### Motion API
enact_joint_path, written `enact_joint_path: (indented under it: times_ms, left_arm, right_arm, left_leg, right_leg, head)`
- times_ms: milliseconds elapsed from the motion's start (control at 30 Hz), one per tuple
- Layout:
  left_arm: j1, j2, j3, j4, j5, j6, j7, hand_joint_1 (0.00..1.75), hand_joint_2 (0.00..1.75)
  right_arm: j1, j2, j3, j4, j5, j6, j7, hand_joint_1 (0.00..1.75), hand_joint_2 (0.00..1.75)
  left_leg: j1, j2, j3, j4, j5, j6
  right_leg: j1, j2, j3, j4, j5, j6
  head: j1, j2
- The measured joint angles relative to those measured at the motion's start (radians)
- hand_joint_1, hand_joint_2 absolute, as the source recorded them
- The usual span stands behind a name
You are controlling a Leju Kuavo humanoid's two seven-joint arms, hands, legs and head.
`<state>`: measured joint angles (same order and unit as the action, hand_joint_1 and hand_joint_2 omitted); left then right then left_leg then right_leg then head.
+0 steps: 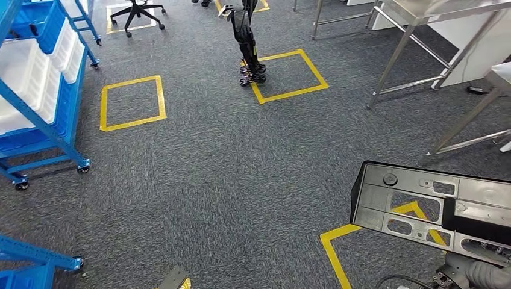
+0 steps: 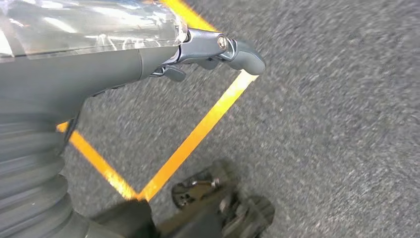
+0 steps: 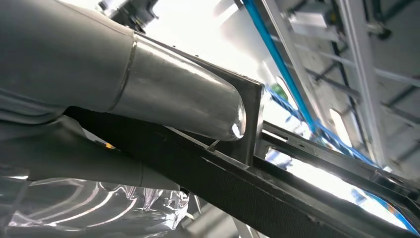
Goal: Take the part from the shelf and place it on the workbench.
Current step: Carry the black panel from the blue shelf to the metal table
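The part (image 1: pixel 482 195) is a long dark grey panel with several cut-outs, held level at the lower right of the head view, above the carpet and a yellow tape corner. My right hand (image 1: pixel 476 274) grips it from beneath its near edge. In the right wrist view the thick thumb of the right hand (image 3: pixel 173 99) presses against the part's (image 3: pixel 223 183) black frame. My left hand (image 2: pixel 148 59) hangs over the carpet with its thumb stretched out and nothing in it.
A blue shelf rack (image 1: pixel 36 78) with white bins stands at the left, and another blue rack (image 1: pixel 30 262) is at the lower left. The steel workbench (image 1: pixel 410 48) is at the upper right. A black legged machine (image 1: pixel 248 42) stands by a yellow tape square (image 1: pixel 289 75).
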<state>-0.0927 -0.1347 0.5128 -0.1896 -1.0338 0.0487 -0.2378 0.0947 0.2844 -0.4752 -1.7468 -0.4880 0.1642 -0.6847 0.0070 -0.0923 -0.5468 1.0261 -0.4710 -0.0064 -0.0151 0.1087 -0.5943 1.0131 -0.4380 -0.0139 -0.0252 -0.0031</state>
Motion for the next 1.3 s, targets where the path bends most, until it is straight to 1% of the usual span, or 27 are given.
enact_joint_path:
  times_ms: [100,133,233,267,300,333,400,433,467,500,533,600,667,700,733,767,800,833,900,933,967,1033,1100,1167,1233,1267,1300]
  left_arm:
    - [0.000,0.003,0.002,0.000,-0.004,0.003,0.005,0.00,1.75]
    - [0.000,0.005,0.002,0.000,-0.009,0.004,0.014,0.00,1.75]
    - [0.007,0.007,0.003,0.000,-0.035,-0.004,0.057,0.00,1.75]
    - [0.011,0.007,0.003,0.000,-0.041,-0.009,0.065,0.00,1.75]
    - [0.012,0.006,0.003,0.000,-0.044,-0.013,0.069,0.00,1.75]
    - [0.012,0.005,0.003,0.000,-0.046,-0.017,0.071,0.00,1.75]
    - [0.014,0.003,0.002,0.000,-0.052,-0.028,0.078,0.00,1.75]
    - [0.015,0.001,0.002,0.000,-0.056,-0.033,0.082,0.00,1.75]
    - [0.017,-0.001,0.001,0.000,-0.060,-0.038,0.085,0.00,1.75]
    - [0.018,-0.004,0.000,0.000,-0.059,-0.040,0.085,0.00,1.75]
    - [0.017,-0.007,0.000,0.000,-0.053,-0.039,0.082,0.00,1.75]
    - [0.014,-0.013,0.006,0.000,-0.031,-0.033,0.077,0.00,1.75]
    - [0.013,-0.018,0.016,0.000,-0.013,-0.028,0.080,0.00,1.75]
    - [0.014,-0.021,0.021,0.000,-0.008,-0.026,0.081,0.00,1.75]
    - [0.015,-0.023,0.025,0.000,-0.003,-0.025,0.081,0.00,1.75]
    - [0.016,-0.024,0.029,0.000,0.000,-0.025,0.078,0.00,1.75]
    - [0.015,-0.026,0.033,0.000,0.004,-0.026,0.073,0.00,1.75]
    - [0.014,-0.027,0.037,0.000,0.008,-0.027,0.067,0.00,1.75]
    - [0.012,-0.029,0.047,0.000,0.016,-0.028,0.053,0.00,1.75]
    - [0.012,-0.030,0.051,0.000,0.019,-0.028,0.049,0.00,1.75]
    - [0.012,-0.031,0.054,0.000,0.021,-0.029,0.046,0.00,1.75]
    - [0.010,-0.034,0.059,0.000,0.023,-0.029,0.044,0.00,1.75]
    - [0.008,-0.037,0.065,0.000,0.024,-0.030,0.042,0.00,1.75]
    - [0.010,-0.039,0.068,0.000,0.024,-0.030,0.041,0.00,1.75]
    - [0.013,-0.040,0.070,0.000,0.025,-0.030,0.041,0.00,1.75]
    - [0.014,-0.040,0.071,0.000,0.027,-0.030,0.041,0.00,1.75]
    - [0.014,-0.040,0.073,0.000,0.030,-0.029,0.041,0.00,1.75]
  right_arm:
    - [0.008,0.000,0.002,0.000,-0.002,0.000,0.000,1.75,0.00]
    - [0.016,0.002,0.003,-0.002,-0.006,-0.008,-0.002,1.75,0.00]
    - [0.055,0.009,0.010,-0.020,-0.030,-0.079,-0.009,1.75,0.00]
    - [0.069,0.011,0.012,-0.029,-0.035,-0.100,-0.011,1.75,0.00]
    - [0.078,0.014,0.012,-0.038,-0.038,-0.110,-0.011,1.75,0.00]
    - [0.085,0.016,0.014,-0.049,-0.039,-0.117,-0.012,1.75,0.00]
    - [0.096,0.020,0.022,-0.071,-0.037,-0.121,-0.013,1.75,0.00]
    - [0.100,0.022,0.028,-0.080,-0.032,-0.121,-0.013,1.75,0.00]
    - [0.104,0.024,0.034,-0.087,-0.026,-0.119,-0.013,1.75,0.00]
    - [0.106,0.025,0.039,-0.091,-0.018,-0.114,-0.013,1.75,0.00]
    - [0.107,0.025,0.042,-0.094,-0.011,-0.110,-0.012,1.75,0.00]
    - [0.103,0.026,0.048,-0.096,-0.003,-0.098,-0.010,1.75,0.00]
    - [0.093,0.025,0.058,-0.093,0.000,-0.086,-0.003,1.75,0.00]
    - [0.088,0.024,0.064,-0.089,0.001,-0.080,0.001,1.75,0.00]
    - [0.084,0.022,0.068,-0.084,0.002,-0.075,0.004,1.75,0.00]
    - [0.079,0.020,0.072,-0.079,0.003,-0.071,0.005,1.75,0.00]
    - [0.072,0.018,0.076,-0.072,0.005,-0.068,0.004,1.75,0.00]
    - [0.064,0.016,0.080,-0.065,0.006,-0.066,0.003,1.75,0.00]
    - [0.045,0.010,0.087,-0.052,0.008,-0.063,0.000,1.75,0.00]
    - [0.038,0.008,0.091,-0.046,0.009,-0.062,-0.001,1.75,0.00]
    - [0.032,0.006,0.095,-0.040,0.010,-0.061,-0.001,1.75,0.00]
    - [0.027,0.002,0.098,-0.031,0.010,-0.059,-0.002,1.75,0.00]
    - [0.020,0.000,0.098,-0.025,0.011,-0.057,-0.002,1.75,0.00]
    - [0.009,-0.003,0.100,-0.018,0.012,-0.056,-0.003,1.75,0.00]
    - [0.004,-0.005,0.102,-0.011,0.013,-0.055,-0.003,1.75,0.00]
    - [0.003,-0.005,0.103,-0.008,0.014,-0.055,-0.003,1.75,0.00]
    - [0.003,-0.005,0.103,-0.006,0.016,-0.055,-0.004,1.75,0.00]
  left_leg:
    - [-0.001,-0.008,0.005,-0.013,-0.007,0.006]
    - [-0.002,0.013,0.007,-0.024,-0.003,0.016]
    - [-0.005,0.109,0.010,-0.044,0.009,0.040]
    - [-0.006,0.129,0.010,-0.043,0.008,0.040]
    - [-0.006,0.144,0.010,-0.042,0.006,0.038]
    - [-0.006,0.157,0.011,-0.040,0.003,0.035]
    - [-0.011,0.180,0.015,-0.034,-0.007,0.025]
    - [-0.014,0.191,0.018,-0.032,-0.011,0.019]
    - [-0.015,0.203,0.021,-0.032,-0.014,0.013]
    - [-0.015,0.214,0.025,-0.033,-0.015,0.009]
    - [-0.013,0.217,0.027,-0.031,-0.019,0.003]
    - [-0.008,0.178,0.014,0.010,-0.049,-0.008]
    - [-0.003,0.119,-0.041,0.131,-0.113,-0.014]
    - [-0.002,0.107,-0.075,0.200,-0.142,-0.016]
    - [-0.002,0.102,-0.102,0.252,-0.156,-0.018]
    - [-0.002,0.100,-0.112,0.268,-0.149,-0.018]
    - [-0.002,0.098,-0.103,0.242,-0.123,-0.016]
    - [-0.001,0.087,-0.076,0.179,-0.083,-0.014]
    - [0.003,0.036,-0.018,0.042,-0.024,-0.006]
    - [0.004,0.014,0.000,0.000,-0.011,-0.002]
    - [0.003,0.004,0.005,-0.015,-0.011,0.002]
    - [0.001,0.024,0.007,-0.022,-0.006,0.014]
    - [0.003,0.049,0.010,-0.033,0.003,0.029]
    - [0.003,0.078,0.010,-0.038,0.006,0.037]
    - [0.001,0.108,0.009,-0.038,0.004,0.039]
    - [0.000,0.122,0.009,-0.038,0.003,0.038]
    - [0.000,0.136,0.011,-0.038,0.000,0.036]
  right_leg:
    - [-0.004,0.030,-0.013,0.002,0.006,0.018]
    - [-0.004,0.009,-0.032,0.029,-0.009,0.028]
    - [-0.004,-0.098,-0.139,0.246,-0.113,0.053]
    - [-0.006,-0.105,-0.150,0.277,-0.118,0.056]
    - [-0.007,-0.111,-0.128,0.243,-0.096,0.057]
    - [-0.007,-0.125,-0.089,0.178,-0.066,0.057]
    - [-0.001,-0.168,-0.014,0.049,-0.026,0.048]
    - [0.003,-0.180,0.006,0.014,-0.020,0.040]
    - [0.007,-0.180,0.010,0.003,-0.021,0.032]
    - [0.007,-0.166,0.008,0.003,-0.019,0.026]
    - [0.006,-0.154,0.008,0.000,-0.017,0.020]
    - [0.001,-0.133,0.011,-0.007,-0.011,0.007]
    - [0.000,-0.111,0.010,-0.010,-0.007,-0.003]
    - [0.001,-0.099,0.009,-0.009,-0.007,-0.006]
    - [0.002,-0.085,0.008,-0.009,-0.006,-0.006]
    - [0.003,-0.071,0.008,-0.008,-0.005,-0.006]
    - [0.003,-0.056,0.008,-0.007,-0.005,-0.005]
    - [0.003,-0.041,0.009,-0.006,-0.004,-0.004]
    - [0.003,-0.015,0.006,0.001,-0.004,0.003]
    - [0.002,-0.004,0.002,0.003,-0.004,0.009]
    - [0.002,0.006,-0.002,0.004,-0.002,0.016]
    - [-0.001,0.021,-0.010,0.003,0.003,0.031]
    - [0.000,-0.020,-0.027,0.031,-0.016,0.041]
    - [0.001,-0.082,-0.077,0.133,-0.075,0.048]
    - [-0.002,-0.101,-0.137,0.256,-0.125,0.055]
    - [-0.004,-0.103,-0.148,0.281,-0.127,0.057]
    - [-0.006,-0.107,-0.139,0.265,-0.109,0.059]
  head:
    - [0.000,0.000]
    - [0.000,0.000]
    - [0.000,0.000]
    - [0.000,0.000]
    - [0.000,0.000]
    - [0.000,0.000]
    - [0.000,0.000]
    - [0.000,0.000]
    - [0.000,0.000]
    - [0.000,0.000]
    - [0.000,0.000]
    - [-0.001,0.000]
    - [-0.001,0.000]
    - [-0.001,0.000]
    - [-0.001,0.000]
    - [-0.001,0.000]
    - [-0.001,0.000]
    - [-0.001,0.000]
    - [-0.001,0.000]
    - [-0.001,0.000]
    - [-0.001,0.000]
    - [0.000,0.000]
    - [0.000,0.000]
    - [0.000,0.000]
    - [0.000,0.000]
    - [0.000,0.000]
    - [0.000,0.000]
